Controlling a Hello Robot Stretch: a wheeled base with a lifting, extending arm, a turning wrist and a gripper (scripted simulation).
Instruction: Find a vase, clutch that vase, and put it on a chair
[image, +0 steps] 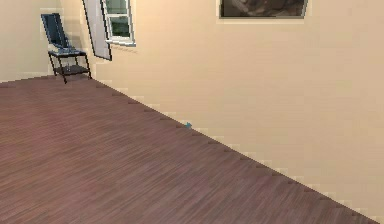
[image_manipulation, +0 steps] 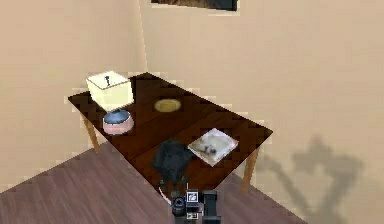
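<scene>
Gripper (image_manipulation: 172, 168) shows at dark table (image_manipulation: 200, 118) near edge; can't tell fingers' state or whether it holds anything. Rounded pink-blue pot (image_manipulation: 117, 122), maybe the vase, stands on table's left end under cream lampshade (image_manipulation: 108, 88). Chair (image: 65, 50) at forward view's top left

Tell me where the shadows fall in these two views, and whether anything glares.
Arm side view: a soft grey shadow lies on the wall right of the table; the lamp shade is the brightest spot; no glare on the table's top. Forward view: the long wall and wood floor are evenly lit, no marked shadows or glare.
</scene>
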